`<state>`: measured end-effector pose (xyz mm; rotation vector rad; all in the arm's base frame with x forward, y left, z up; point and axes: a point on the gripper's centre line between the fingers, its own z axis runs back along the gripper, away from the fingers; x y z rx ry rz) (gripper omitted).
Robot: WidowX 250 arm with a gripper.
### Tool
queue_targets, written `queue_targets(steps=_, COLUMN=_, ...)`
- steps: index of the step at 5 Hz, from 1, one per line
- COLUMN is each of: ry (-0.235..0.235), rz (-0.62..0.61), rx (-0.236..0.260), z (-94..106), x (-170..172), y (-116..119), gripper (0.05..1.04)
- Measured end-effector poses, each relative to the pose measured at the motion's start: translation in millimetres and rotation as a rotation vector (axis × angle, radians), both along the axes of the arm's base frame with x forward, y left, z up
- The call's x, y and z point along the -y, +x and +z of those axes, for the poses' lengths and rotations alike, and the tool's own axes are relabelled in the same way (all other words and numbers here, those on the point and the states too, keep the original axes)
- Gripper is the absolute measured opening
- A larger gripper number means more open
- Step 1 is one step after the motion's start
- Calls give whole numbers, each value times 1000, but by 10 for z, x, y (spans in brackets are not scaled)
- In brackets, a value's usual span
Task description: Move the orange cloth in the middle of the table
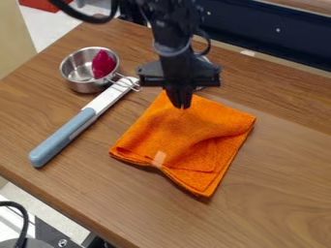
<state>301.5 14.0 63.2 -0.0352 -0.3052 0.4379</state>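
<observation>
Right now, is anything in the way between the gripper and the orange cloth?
No, nothing that I can see. The gripper is right at the far part of the orange cloth. The metal pot and the blue-handled tool are off to one side, not between them.

The camera view looks down at a slant from above the near side of the table (pixel 278 203), facing its far edge. Set fairly close, it takes in the far-left corner near the top and the near edge running diagonally across the lower left.
</observation>
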Motion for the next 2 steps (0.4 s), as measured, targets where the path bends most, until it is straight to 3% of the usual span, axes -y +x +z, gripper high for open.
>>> queue_targets(steps=1, ry=-35, rz=13, rx=-5, z=202, x=36, y=-37, gripper=52)
queue_targets(steps=2, ry=-36, rz=-4, rx=18, z=325, x=53, y=-164, gripper=52)
